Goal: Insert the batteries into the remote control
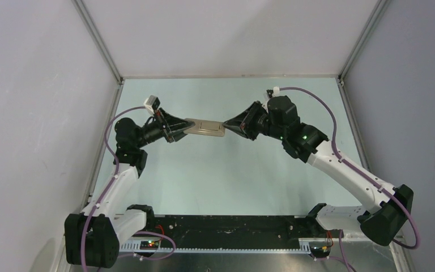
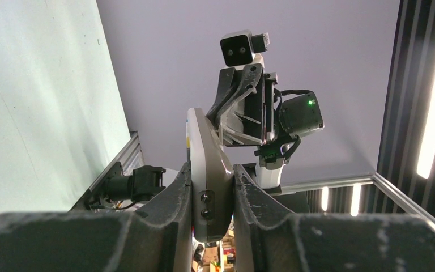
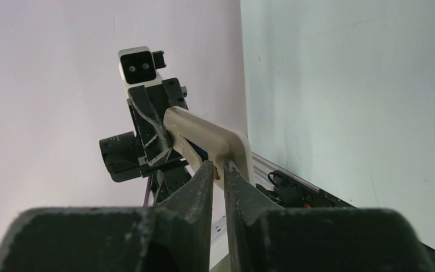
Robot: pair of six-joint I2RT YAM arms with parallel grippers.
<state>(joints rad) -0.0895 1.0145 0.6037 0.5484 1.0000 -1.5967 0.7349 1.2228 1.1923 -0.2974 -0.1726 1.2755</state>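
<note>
The remote control (image 1: 205, 127) hangs in mid-air between the two arms, tan and slim, lying roughly level. My left gripper (image 1: 182, 129) is shut on its left end; in the left wrist view the remote (image 2: 207, 164) stands edge-on between the fingers (image 2: 175, 198). My right gripper (image 1: 226, 126) meets the other end. In the right wrist view its jaws (image 3: 219, 164) are nearly together, with a thin slit, and their tips sit on the remote's (image 3: 215, 139) end edge. A sliver of bright blue (image 3: 201, 152) shows under the remote. The dark battery shows in the remote's open compartment.
The pale green table (image 1: 232, 181) lies below the raised arms, enclosed by white walls and an aluminium frame (image 1: 99, 45). A black rail (image 1: 226, 226) runs along the near edge between the arm bases.
</note>
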